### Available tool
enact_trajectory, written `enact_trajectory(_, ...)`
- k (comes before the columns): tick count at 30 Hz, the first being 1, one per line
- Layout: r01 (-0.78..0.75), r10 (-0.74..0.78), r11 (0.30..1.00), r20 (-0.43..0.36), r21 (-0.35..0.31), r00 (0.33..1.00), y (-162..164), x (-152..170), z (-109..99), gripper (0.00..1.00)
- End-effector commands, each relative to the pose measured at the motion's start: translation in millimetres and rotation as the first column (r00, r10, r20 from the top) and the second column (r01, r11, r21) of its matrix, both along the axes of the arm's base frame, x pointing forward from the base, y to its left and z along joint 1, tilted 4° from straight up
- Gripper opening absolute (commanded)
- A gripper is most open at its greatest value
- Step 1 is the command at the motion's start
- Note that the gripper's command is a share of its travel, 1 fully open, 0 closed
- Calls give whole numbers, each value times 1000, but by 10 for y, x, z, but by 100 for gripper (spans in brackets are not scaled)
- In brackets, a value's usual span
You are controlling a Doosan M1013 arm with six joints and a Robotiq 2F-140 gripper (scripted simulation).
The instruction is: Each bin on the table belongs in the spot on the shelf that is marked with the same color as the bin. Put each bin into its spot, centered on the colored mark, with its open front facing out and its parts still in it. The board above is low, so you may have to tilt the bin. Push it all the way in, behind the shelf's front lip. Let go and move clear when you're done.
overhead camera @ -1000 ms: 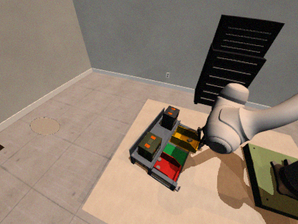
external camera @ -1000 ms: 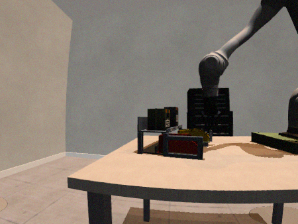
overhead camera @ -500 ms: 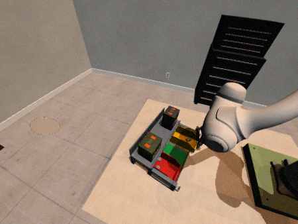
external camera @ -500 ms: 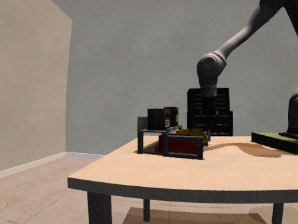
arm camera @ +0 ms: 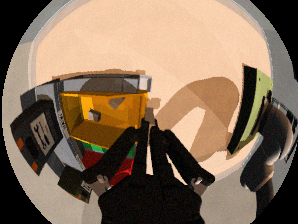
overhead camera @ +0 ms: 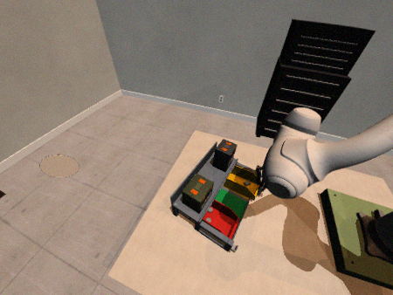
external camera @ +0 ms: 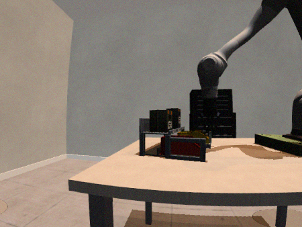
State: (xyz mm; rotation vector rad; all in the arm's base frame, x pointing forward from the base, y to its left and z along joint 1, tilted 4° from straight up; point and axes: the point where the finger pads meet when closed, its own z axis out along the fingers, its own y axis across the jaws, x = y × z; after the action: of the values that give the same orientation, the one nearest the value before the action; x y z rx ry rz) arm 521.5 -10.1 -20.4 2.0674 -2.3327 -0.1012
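A grey shelf [overhead camera: 189, 198] lies on the table with three spots. A red bin [overhead camera: 224, 219] sits in the near spot. The middle spot shows a green mark [overhead camera: 232, 202]. A yellow bin [overhead camera: 243, 181] sits at the far spot, its outer end sticking out past the shelf front; it also shows in the wrist view [arm camera: 103, 112]. My gripper [arm camera: 148, 113] is shut, fingertips together at the yellow bin's outer edge, with nothing seen between them. In the top view the arm's wrist hides most of the gripper [overhead camera: 261, 181].
Two dark boxes [overhead camera: 197, 193] [overhead camera: 224, 154] stand on the shelf's upper board. The arm's green base plate [overhead camera: 358, 227] is at the table's right. A black louvred cabinet [overhead camera: 312, 74] stands behind the table.
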Motion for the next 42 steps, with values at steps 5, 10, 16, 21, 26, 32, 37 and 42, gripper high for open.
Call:
enact_trajectory(5, 0, 0, 1000, 0, 0, 1000, -6, 52, -2, 10)
enact_trajectory(10, 0, 0, 1000, 0, 0, 1000, -9, 80, -4, 10)
enact_trajectory(16, 0, 0, 1000, 0, 0, 1000, -13, 112, -6, 10)
enact_trajectory(21, 0, 0, 1000, 0, 0, 1000, -17, 142, -8, 10)
enact_trajectory(26, 0, 0, 1000, 0, 0, 1000, -20, 168, -10, 10)
enact_trajectory(32, 0, 0, 1000, 0, 0, 1000, -22, 187, -11, 10)
enact_trajectory(37, 0, 0, 1000, 0, 0, 1000, -25, 208, -12, 10)
enact_trajectory(42, 0, 0, 1000, 0, 0, 1000, -27, 225, -13, 10)
